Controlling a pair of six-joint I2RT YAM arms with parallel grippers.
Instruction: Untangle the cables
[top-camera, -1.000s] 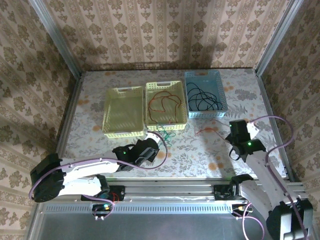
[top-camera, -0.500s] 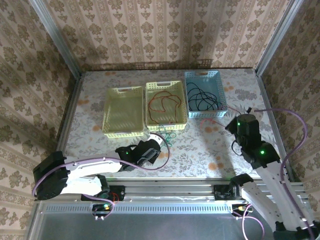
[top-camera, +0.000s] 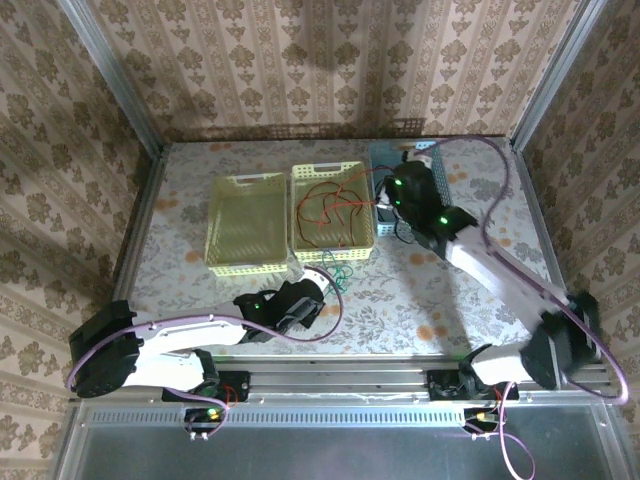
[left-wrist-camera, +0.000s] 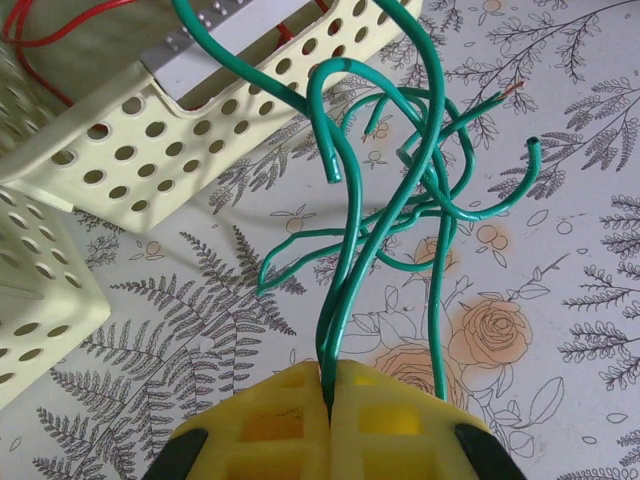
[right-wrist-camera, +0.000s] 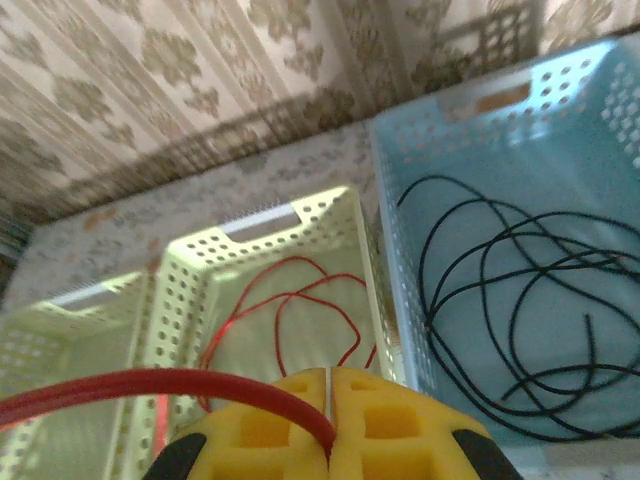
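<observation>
Top external: cables (top-camera: 322, 207) in two baskets (top-camera: 331, 252)

Beige damask-papered walls (top-camera: 330, 70) rise beyond and to either side of the jaws, aluminium posts (top-camera: 110, 75) stand in the far corners, and a softly lit, floral-printed table (top-camera: 400, 300) lies beneath them.

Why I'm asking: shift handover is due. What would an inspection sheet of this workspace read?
Surface: floral-print table.
Job's things: green cable tangled beside the middle yellow basket, with red loops inside that basket; red cable held; black cables in blue basket; left yellow basket empty.
Clutter: nothing seen.
Grippers: left gripper shut on green cable; right gripper shut on red cable.
Cables: lilac arm cables loop along both arms.
Surroundings: wallpapered walls, metal frame posts.
</observation>
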